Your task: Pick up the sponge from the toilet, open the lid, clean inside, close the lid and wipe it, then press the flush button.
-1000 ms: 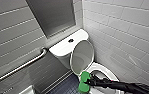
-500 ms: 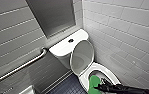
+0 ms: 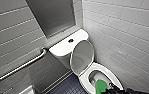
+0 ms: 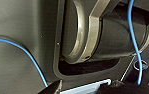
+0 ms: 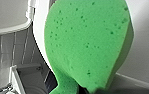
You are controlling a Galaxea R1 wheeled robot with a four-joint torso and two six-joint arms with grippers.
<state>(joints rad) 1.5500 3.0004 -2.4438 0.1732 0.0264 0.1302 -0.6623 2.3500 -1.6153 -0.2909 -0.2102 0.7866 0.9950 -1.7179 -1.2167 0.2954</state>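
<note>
Bathroom corner seen from high up, looking down. White tiled walls (image 3: 120,27) at 9 o'clock and 3 o'clock, meeting in a corner near 12. Grey recessed panel (image 3: 52,15) set into the wall at 12 o'clock.

White glossy toilet (image 3: 62,48) running from the centre down to 5 o'clock: boxy tank at the centre, oval bowl open at 5 o'clock. Toilet lid (image 3: 82,57) raised, leaning back against the front of the tank. Metal grab bar (image 3: 20,66) slanting along the wall at 8 o'clock. Dark tiled floor (image 3: 65,86) at 6 o'clock, beside the bowl.

Right gripper (image 3: 111,87), dark, reaching in at 5 o'clock over the bowl rim, jaws clamped on the sponge (image 3: 100,86). Bright green sponge over the near side of the bowl opening; contact with the ceramic impossible to tell. Up close in the right wrist view: porous green foam, pinched narrow at the held end, white ceramic behind.

Flush button (image 3: 70,40), small, dark and round, in the middle of the tank top, at 11 o'clock from the lid.

Left gripper (image 4: 83,88) close against dark robot housing, with a thin blue cable (image 4: 133,37) across it; jaws open.
</note>
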